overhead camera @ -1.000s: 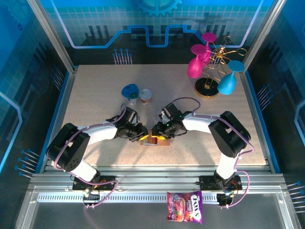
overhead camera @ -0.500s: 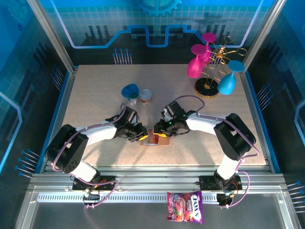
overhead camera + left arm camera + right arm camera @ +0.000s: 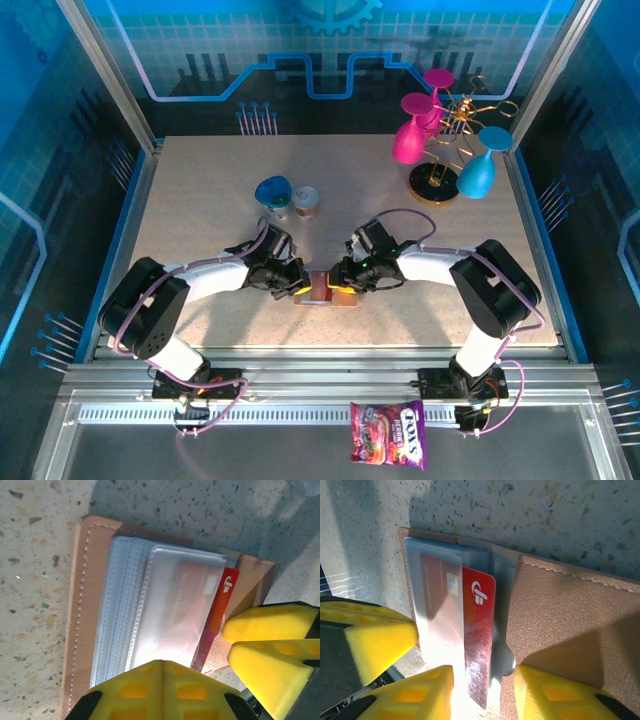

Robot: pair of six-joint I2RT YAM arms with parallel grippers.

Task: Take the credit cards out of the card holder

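The card holder (image 3: 322,296) lies open on the table, brown leather (image 3: 90,605) with clear sleeves (image 3: 150,610). A red credit card (image 3: 480,630) with a white mark sticks partway out of a sleeve toward the fold (image 3: 222,605). My left gripper (image 3: 162,664) is shut, its tip resting on the sleeves at the holder's left side (image 3: 298,286). My right gripper (image 3: 482,675) is open and straddles the card's protruding edge without touching it (image 3: 342,285). The holder's brown flap (image 3: 570,620) lies under the right finger.
Two small cups (image 3: 273,192) (image 3: 306,200) stand behind the grippers. A gold rack with pink and blue goblets (image 3: 440,140) is at the back right. A candy bag (image 3: 388,435) lies on the front rail.
The left gripper's jaws have closed together on the holder's sleeves. The right arm shifted slightly right and its jaws narrowed a little around the card.
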